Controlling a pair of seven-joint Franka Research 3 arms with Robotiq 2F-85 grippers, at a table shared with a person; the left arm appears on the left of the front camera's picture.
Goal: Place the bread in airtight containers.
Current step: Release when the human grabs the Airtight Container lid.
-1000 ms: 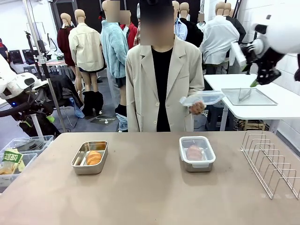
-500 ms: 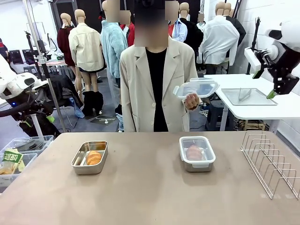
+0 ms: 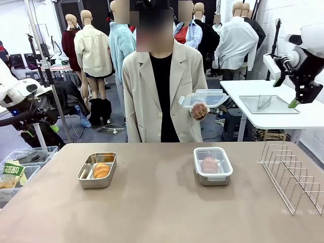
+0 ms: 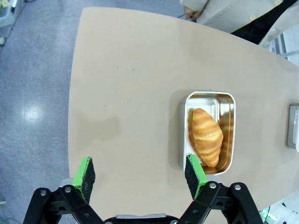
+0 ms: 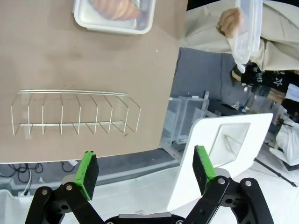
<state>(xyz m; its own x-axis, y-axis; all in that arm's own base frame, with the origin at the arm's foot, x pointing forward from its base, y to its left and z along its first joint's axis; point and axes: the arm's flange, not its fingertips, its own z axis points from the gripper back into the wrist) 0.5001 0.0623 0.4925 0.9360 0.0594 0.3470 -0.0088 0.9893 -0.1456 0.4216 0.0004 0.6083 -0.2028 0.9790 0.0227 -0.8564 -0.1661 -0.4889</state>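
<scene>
An open steel airtight container (image 3: 87, 178) sits left of centre on the table with a golden bread roll (image 3: 101, 169) in it. A second airtight container (image 3: 212, 176) to the right wears a clear lid over another bread roll (image 3: 209, 164). The person's hand (image 3: 199, 110) holds a spare clear lid (image 3: 202, 98) at chest height. My right gripper (image 3: 285, 92) hangs open, high at the far right, holding nothing. In the left wrist view my left gripper (image 4: 140, 173) is open above the table beside the open container (image 4: 227, 100) and its bread (image 4: 205, 135).
A wire rack (image 3: 291, 174) stands at the table's right edge, also in the right wrist view as wire rack (image 5: 74, 112). Behind it a white side table (image 3: 304, 116) carries a flat metal tray (image 3: 268, 104). Plastic bins (image 3: 20, 167) sit by the left edge.
The person has stepped towards picture left, carrying the clear lid along. My right arm has swung further right and slightly down, away from the table.
</scene>
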